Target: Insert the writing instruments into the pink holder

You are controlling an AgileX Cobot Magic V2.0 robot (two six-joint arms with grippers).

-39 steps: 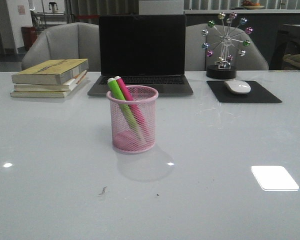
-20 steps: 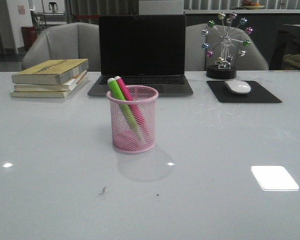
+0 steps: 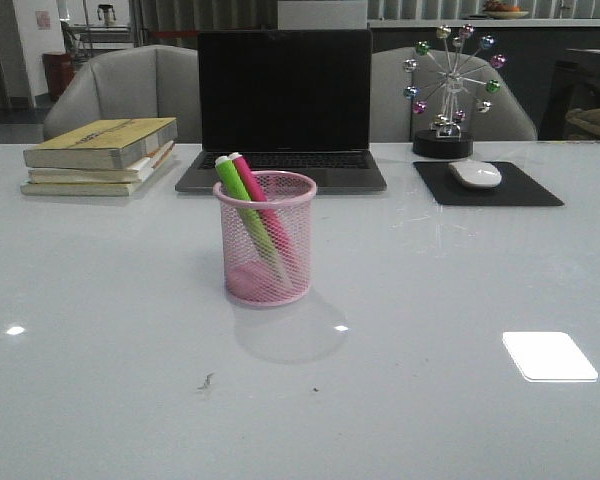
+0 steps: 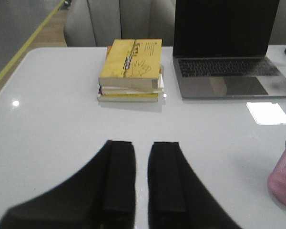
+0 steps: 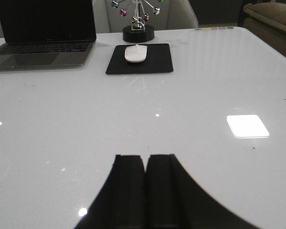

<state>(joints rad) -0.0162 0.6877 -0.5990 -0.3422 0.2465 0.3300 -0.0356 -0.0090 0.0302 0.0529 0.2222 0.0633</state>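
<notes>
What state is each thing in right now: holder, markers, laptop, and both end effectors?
pink holder: upright on the table, both markers inside.
green highlighter: in the holder, leaning, capped.
pink highlighter: in the holder, leaning beside the green one.
laptop: lid open, screen dark.
left end effector: slightly open, empty.
right end effector: shut, empty.
</notes>
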